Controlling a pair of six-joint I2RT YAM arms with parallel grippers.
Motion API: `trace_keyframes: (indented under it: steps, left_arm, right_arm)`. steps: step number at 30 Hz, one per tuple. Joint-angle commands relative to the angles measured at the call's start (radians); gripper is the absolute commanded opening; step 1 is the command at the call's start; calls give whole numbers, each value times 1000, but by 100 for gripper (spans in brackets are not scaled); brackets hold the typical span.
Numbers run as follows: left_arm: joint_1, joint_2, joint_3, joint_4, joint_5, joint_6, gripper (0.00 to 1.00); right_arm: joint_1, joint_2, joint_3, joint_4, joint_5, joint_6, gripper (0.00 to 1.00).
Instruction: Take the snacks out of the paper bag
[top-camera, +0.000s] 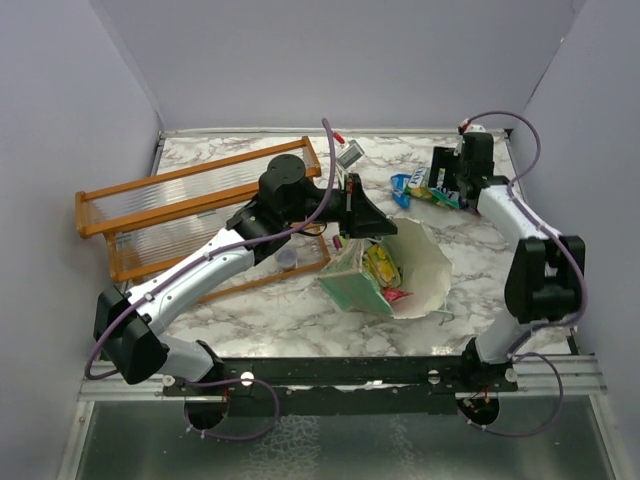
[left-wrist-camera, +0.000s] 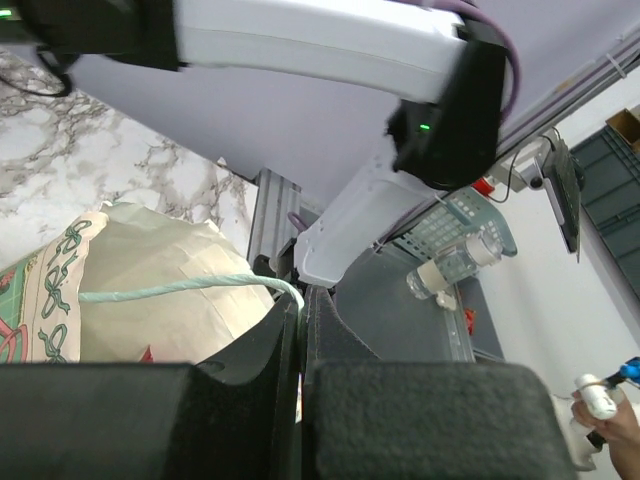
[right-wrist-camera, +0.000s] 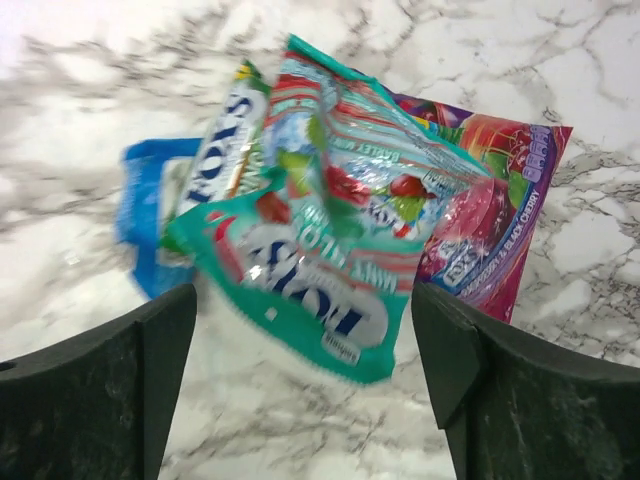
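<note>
Teal packet (right-wrist-camera: 320, 262) under right hand (right-wrist-camera: 302, 296) (agape)

The left arm (top-camera: 200, 270) extended from its near-left base, folded at a low elbow close to that base. Its white forearm sloped up and to the right toward the middle. At its end the left gripper (top-camera: 372, 222) pointed right, its fingers (left-wrist-camera: 250, 400) pressed flat together, clamped on the bag's cord handle. The right arm (top-camera: 520, 222) stood up from its near-right base, bent at a dark elbow, and stretched away into the far right corner. There the right gripper (top-camera: 440, 182) pointed down, wrist tipped forward, its two fingers (right-wrist-camera: 95, 390) spread wide apart.
</note>
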Motion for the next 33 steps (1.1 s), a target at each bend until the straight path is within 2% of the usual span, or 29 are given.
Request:
trace_keyframes:
  steps: [1,5,8,13,16,18,23,27,33]
  left_arm:
    - [-9,-24,2,56,61,34,0]
    - [-11,-24,-6,49,78,67,0]
    - [-14,-36,-33,90,82,72,0]
    - [-16,-47,-70,161,95,65,0]
    - [-17,-44,-77,193,73,37,0]
    - [-18,-41,-68,214,68,18,0]
    - [-17,-55,-16,99,-30,80,0]
    - [-16,-46,17,36,-59,113,0]
    - [-16,-46,46,18,-74,111,0]
  right_arm:
    - [1,-285,-136,-3,-234,60,89]
    - [1,-512,-274,9,-474,111,91]
    - [1,-692,-336,-42,-639,121,91]
    - [1,-975,-407,-148,-753,131,93]
    - [1,-1052,-398,-248,-866,145,93]
    - [1,-1101,-362,-335,-879,106,93]
    - [67,-1143,-325,-473,-898,-29,91]
    - [107,-1182,-347,-475,-994,-47,83]
    - [116,-1272,-489,-289,-1174,189,80]
